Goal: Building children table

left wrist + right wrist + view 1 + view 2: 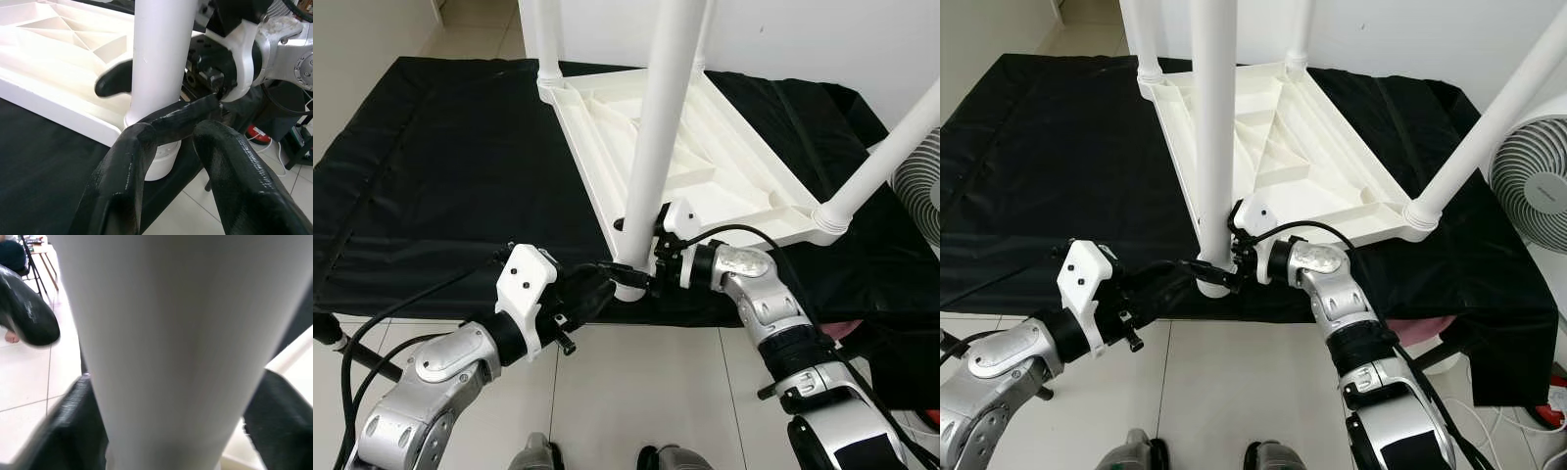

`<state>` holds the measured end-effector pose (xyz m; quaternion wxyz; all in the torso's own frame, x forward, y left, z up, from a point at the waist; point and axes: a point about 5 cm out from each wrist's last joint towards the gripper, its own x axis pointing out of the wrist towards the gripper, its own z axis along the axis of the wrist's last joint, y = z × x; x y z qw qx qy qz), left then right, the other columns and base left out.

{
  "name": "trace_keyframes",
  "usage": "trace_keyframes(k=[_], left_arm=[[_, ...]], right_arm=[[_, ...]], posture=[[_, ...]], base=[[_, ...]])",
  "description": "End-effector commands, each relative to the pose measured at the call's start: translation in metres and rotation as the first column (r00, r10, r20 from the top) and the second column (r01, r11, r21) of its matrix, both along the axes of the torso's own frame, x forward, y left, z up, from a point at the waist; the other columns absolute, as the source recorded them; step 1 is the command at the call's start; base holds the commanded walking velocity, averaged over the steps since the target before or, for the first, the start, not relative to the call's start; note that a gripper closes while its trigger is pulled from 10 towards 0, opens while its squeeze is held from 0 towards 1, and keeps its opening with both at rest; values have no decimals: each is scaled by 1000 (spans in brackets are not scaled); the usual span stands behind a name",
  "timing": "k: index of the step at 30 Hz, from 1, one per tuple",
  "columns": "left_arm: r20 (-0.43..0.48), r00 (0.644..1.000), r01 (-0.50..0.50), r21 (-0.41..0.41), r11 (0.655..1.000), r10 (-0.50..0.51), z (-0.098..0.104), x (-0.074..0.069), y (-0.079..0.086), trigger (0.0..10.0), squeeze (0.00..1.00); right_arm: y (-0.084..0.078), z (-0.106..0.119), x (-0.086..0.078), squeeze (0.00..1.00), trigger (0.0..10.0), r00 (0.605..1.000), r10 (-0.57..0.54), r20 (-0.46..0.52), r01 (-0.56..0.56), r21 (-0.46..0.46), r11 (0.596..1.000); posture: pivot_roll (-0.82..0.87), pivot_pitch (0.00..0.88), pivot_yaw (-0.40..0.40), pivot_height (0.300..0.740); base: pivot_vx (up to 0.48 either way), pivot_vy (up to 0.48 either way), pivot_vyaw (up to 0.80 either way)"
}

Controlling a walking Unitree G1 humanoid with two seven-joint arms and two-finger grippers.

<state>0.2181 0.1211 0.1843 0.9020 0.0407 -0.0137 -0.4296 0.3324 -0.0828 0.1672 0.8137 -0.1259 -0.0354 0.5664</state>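
Table leg between right gripper fingers

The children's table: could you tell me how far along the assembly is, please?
The upturned white tabletop lies on the black cloth with four legs standing in its corners. In hand: the right tool is clamped around the nearest leg near its socket, and the left tool is close to its base. Left: finishing this leg and turning the table over.

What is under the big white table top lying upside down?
Under the white table top is a black cloth spread over a surface. The cloth hides that surface, and the top hides the cloth beneath it.
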Motion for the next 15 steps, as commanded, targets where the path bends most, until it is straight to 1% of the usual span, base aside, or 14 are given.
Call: trace_keyframes(k=[1, 6, 9, 13, 14, 15], left_arm=[[4, 999, -40, -1, 999, 40, 0, 1, 2, 10000, 0], [4, 999, -41, -4, 999, 41, 1, 1, 1, 10000, 0], [3, 999, -39, -7, 999, 39, 0, 1, 0, 10000, 0], [0, 999, -33, -12, 999, 33, 0, 2, -1, 10000, 0], [0, 999, -32, -13, 999, 32, 0, 1, -2, 10000, 0], [-1, 1000, -30, -15, 999, 30, 0, 1, -2, 10000, 0]], right_arm=[[1, -3, 1, 0, 0, 1000, 10, -6, -10, -20, 1000], [-4, -8, 0, 0, 0, 1000, 10, -11, -10, -26, 1000], [-8, -10, 1, 0, 0, 1000, -3, -9, 3, -9, 1000], [-11, -6, 0, 0, 0, 999, -46, 0, 46, 38, 998], [-11, -5, 0, 0, 6431, 998, -63, 5, 63, 48, 997], [-12, -3, 0, 0, 6431, 994, -105, 12, 104, 68, 992]], posture=[[6, 109, -7, 740], [5, 111, -7, 740], [0, 115, -8, 740], [-9, 121, -9, 740], [-11, 125, -10, 740], [-11, 125, -10, 740]], base=[[0, 0, 0], [0, 0, 0], [0, 0, 0], [0, 0, 0], [0, 0, 0], [0, 0, 0]])
